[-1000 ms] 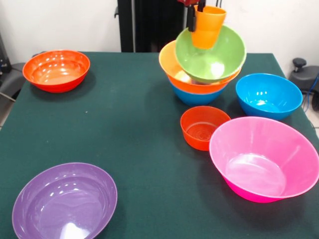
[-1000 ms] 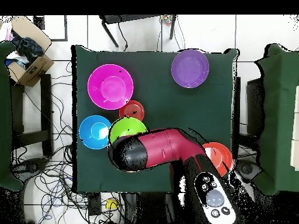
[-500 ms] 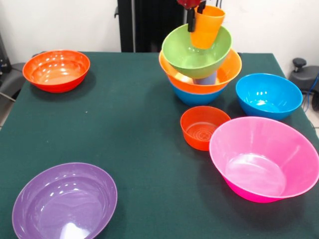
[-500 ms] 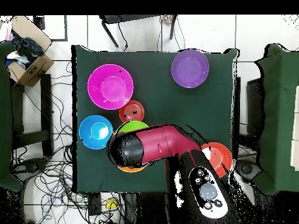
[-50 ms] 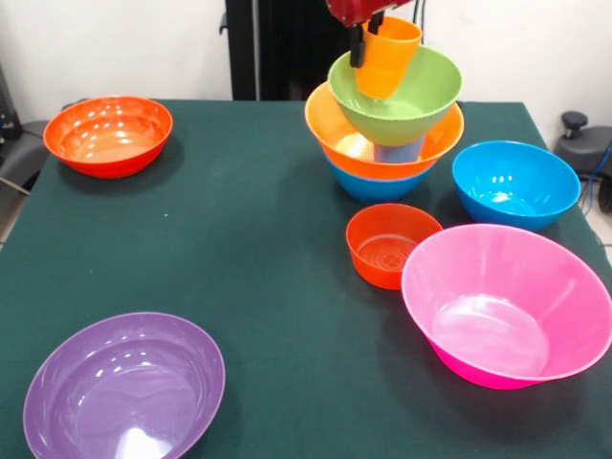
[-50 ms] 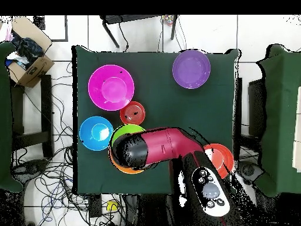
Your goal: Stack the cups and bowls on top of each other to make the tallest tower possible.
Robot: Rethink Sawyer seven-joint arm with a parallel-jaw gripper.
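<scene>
- We find the tower (image 5: 384, 124) partly built at the table's far side: blue bowl (image 5: 375, 186) at the base, orange bowl (image 5: 354, 143) on it, light blue cup (image 5: 398, 152) inside, lime green bowl (image 5: 400, 100) on top
- Left loose, in our judgement: second blue bowl (image 5: 514, 182), small red-orange bowl (image 5: 388, 243), pink bowl (image 5: 507, 301), purple bowl (image 5: 124, 387), far red-orange bowl (image 5: 108, 133)
- The gripper (image 5: 365, 29) comes down from above, closed on the orange cup (image 5: 385, 57), which sits in the green bowl's hollow; contact we cannot tell

Glossy red arm (image 6: 161, 146) with black joint cap, grey button panel near its base
</scene>
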